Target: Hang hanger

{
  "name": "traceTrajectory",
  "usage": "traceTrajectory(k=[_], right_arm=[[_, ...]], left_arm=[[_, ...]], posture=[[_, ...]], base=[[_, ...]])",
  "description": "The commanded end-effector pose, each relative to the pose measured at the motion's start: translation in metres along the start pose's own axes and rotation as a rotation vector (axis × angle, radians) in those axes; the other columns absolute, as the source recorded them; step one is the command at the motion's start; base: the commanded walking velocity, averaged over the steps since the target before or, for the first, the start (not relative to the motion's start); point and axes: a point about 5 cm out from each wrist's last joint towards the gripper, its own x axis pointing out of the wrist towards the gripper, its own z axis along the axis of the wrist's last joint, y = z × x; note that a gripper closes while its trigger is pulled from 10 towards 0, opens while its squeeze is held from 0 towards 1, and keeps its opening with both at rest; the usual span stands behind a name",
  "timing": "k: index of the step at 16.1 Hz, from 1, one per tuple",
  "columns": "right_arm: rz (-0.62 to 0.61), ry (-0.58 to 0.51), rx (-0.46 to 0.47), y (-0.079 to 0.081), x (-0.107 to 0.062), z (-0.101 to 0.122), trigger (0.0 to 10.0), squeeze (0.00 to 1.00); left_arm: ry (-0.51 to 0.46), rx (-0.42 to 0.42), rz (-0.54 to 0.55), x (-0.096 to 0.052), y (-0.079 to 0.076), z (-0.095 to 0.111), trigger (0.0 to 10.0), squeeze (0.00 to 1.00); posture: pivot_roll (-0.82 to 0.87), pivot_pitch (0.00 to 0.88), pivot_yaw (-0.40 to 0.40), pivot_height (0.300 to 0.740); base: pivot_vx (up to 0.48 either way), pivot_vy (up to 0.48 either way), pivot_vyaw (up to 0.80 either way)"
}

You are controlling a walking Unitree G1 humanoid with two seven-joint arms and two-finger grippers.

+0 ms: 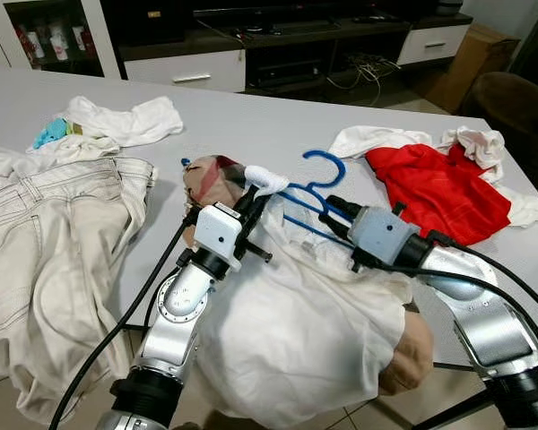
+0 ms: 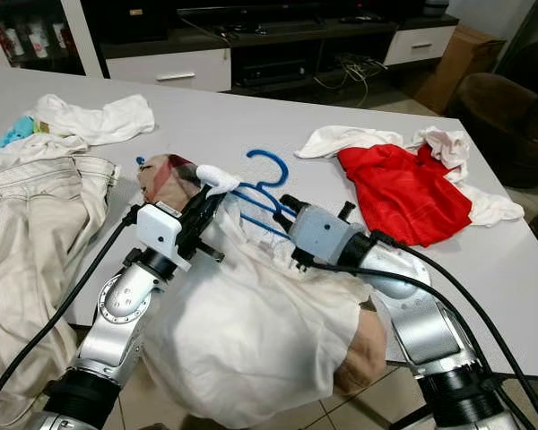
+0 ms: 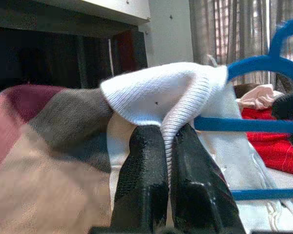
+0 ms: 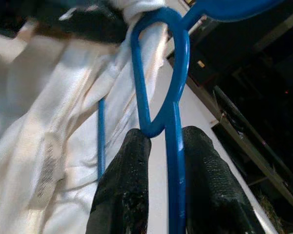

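Note:
A blue plastic hanger [image 1: 321, 184] is held up above the grey table [image 1: 251, 125], its hook pointing away from me and its arms partly under a white shirt [image 1: 296, 322]. My right gripper [image 4: 165, 141] is open around the hanger's bar just below the neck loop. My left gripper [image 3: 167, 139] is shut on the shirt's white ribbed collar [image 3: 161, 92], holding it up beside the hanger. The shirt's body hangs over the table's near edge between my two arms. A plaid brown and maroon cloth [image 1: 211, 179] lies under the collar.
Beige trousers [image 1: 45, 242] cover the table's left side, with white and turquoise clothes [image 1: 108, 121] behind them. A red garment on white cloth [image 1: 439, 184] lies at the right. A dark TV cabinet [image 1: 278, 45] and a brown chair [image 1: 520, 107] stand beyond the table.

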Motion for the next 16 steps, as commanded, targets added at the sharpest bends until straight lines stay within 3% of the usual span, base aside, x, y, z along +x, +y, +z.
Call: traceTrajectory(k=[1, 3, 4, 5, 8, 9, 13, 16], right_arm=[[-0.048, -0.017, 0.001, -0.011, 0.001, 0.007, 10.0, 0.00], [-0.066, -0.039, 0.068, -0.016, 0.006, 0.011, 10.0, 0.00], [-0.064, -0.060, 0.105, -0.016, 0.007, 0.015, 10.0, 0.09], [-0.060, -0.074, 0.135, -0.017, 0.006, 0.017, 10.0, 1.00], [-0.028, -0.070, 0.156, -0.016, 0.002, 0.017, 10.0, 1.00], [-0.029, -0.062, 0.165, -0.017, 0.000, 0.016, 10.0, 0.00], [-0.044, -0.054, 0.176, -0.024, -0.004, 0.017, 10.0, 0.00], [-0.078, -0.101, 0.195, -0.037, -0.010, 0.028, 10.0, 0.00]], left_arm=[[-0.004, 0.007, -0.010, 0.002, -0.003, 0.001, 0.0, 0.00], [-0.004, 0.007, -0.008, 0.002, -0.003, 0.001, 0.0, 0.00], [-0.005, 0.007, -0.008, 0.002, -0.003, 0.001, 0.0, 0.00], [-0.007, 0.007, -0.006, 0.002, -0.003, 0.001, 0.0, 0.00], [-0.007, 0.009, -0.004, 0.003, -0.004, 0.001, 0.0, 0.00], [-0.007, 0.009, -0.005, 0.003, -0.004, 0.001, 0.0, 0.00], [-0.008, 0.010, -0.006, 0.004, -0.004, 0.001, 0.0, 0.00], [-0.007, 0.012, -0.006, 0.003, -0.003, 0.001, 0.0, 0.00]], posture=[[-0.02, 0.000, -0.049, 0.740], [-0.02, 0.000, -0.049, 0.740], [-0.02, 0.000, -0.049, 0.740], [-0.02, 0.000, -0.049, 0.740], [-0.02, 0.000, -0.053, 0.740], [-0.02, 0.000, -0.053, 0.740], [-0.02, 0.000, -0.050, 0.740], [-0.02, 0.000, -0.048, 0.740]], base=[[0.000, 0.000, 0.00], [0.000, 0.000, 0.00], [0.000, 0.000, 0.00], [0.000, 0.000, 0.00], [0.000, 0.000, 0.00], [0.000, 0.000, 0.00], [0.000, 0.000, 0.00], [0.000, 0.000, 0.00]])
